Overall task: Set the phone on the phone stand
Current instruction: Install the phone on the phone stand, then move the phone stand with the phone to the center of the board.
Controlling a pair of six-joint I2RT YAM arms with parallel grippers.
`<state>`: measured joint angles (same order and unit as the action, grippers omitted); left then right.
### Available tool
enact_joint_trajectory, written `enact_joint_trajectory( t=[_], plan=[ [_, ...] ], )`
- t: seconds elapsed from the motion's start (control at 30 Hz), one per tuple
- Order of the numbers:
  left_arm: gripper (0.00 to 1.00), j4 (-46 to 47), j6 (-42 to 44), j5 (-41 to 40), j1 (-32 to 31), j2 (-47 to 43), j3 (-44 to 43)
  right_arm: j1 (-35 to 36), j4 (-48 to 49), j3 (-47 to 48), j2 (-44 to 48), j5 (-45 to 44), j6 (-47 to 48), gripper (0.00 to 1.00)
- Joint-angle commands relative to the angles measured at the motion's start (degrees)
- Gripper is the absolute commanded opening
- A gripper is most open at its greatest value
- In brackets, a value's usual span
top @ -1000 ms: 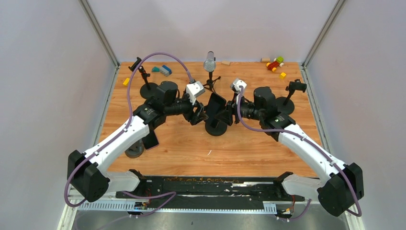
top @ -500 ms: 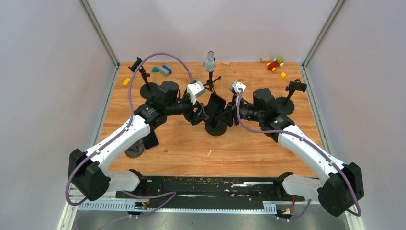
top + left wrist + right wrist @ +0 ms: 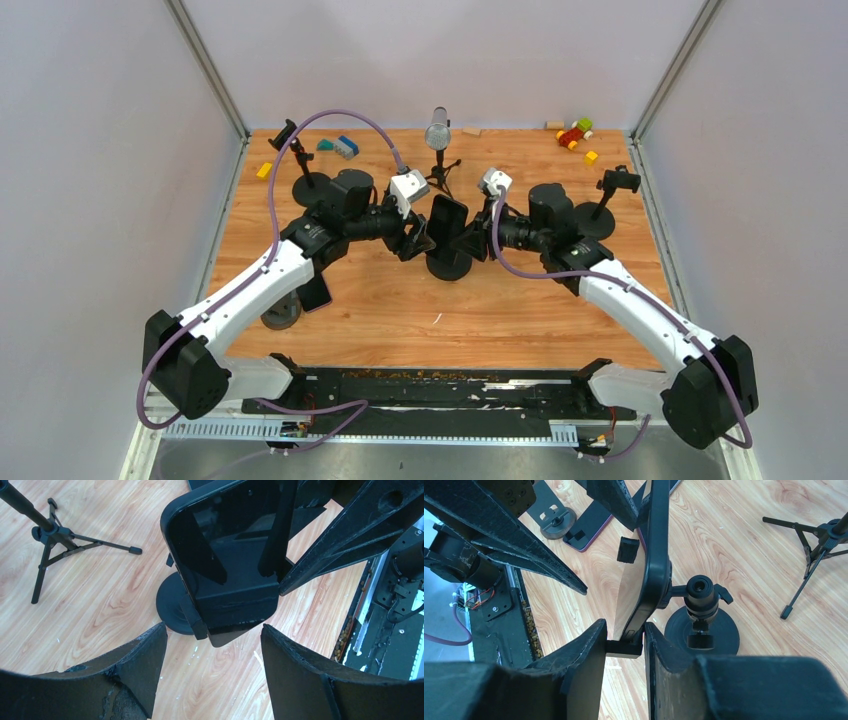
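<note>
The black phone [image 3: 447, 218] stands nearly upright in the clamp of the black phone stand [image 3: 449, 266] at the table's middle. My left gripper [image 3: 420, 241] is open just left of it; in the left wrist view its fingertips [image 3: 150, 645] sit apart in front of the phone's screen [image 3: 225, 555], touching nothing, above the stand's round base [image 3: 170, 607]. My right gripper [image 3: 477, 243] is shut on the phone's lower edge [image 3: 651, 580] and the clamp bracket [image 3: 624, 647]. The stand's ball head [image 3: 700, 592] sits behind.
A microphone on a tripod [image 3: 438, 135] stands just behind the phone. Two other stands are at the left [image 3: 300, 165] and right [image 3: 612, 195]. A second phone [image 3: 316, 292] and a round base [image 3: 282, 316] lie at the left. Toy blocks [image 3: 575, 133] lie at the back.
The phone has turned from tilted to nearly upright on the stand, and my right gripper moved slightly left with it. The left gripper has stayed open in place.
</note>
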<state>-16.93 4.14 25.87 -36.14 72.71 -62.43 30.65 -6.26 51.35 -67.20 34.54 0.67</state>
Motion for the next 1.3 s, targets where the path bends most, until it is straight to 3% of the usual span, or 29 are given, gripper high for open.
enact_joint_trajectory(
  t=[0.0,0.87,0.97,1.27],
  plan=[
    [0.76,2.2,0.2,0.1,-0.1,0.1,-1.0,0.0,-0.3,-1.3,-2.0,-1.6,3.7,0.17],
    [0.76,2.2,0.4,-0.1,-0.1,-0.5,-0.3,0.3,0.0,-1.5,-1.8,-5.1,10.3,0.11],
    [0.76,2.1,0.5,-0.1,-0.1,-0.5,-0.4,0.3,0.0,-1.0,-1.4,-4.7,10.3,0.15],
    [0.77,2.0,0.6,-0.1,-0.1,-1.3,-0.3,0.3,-2.1,3.3,-0.9,-1.4,8.8,0.41]
  ],
)
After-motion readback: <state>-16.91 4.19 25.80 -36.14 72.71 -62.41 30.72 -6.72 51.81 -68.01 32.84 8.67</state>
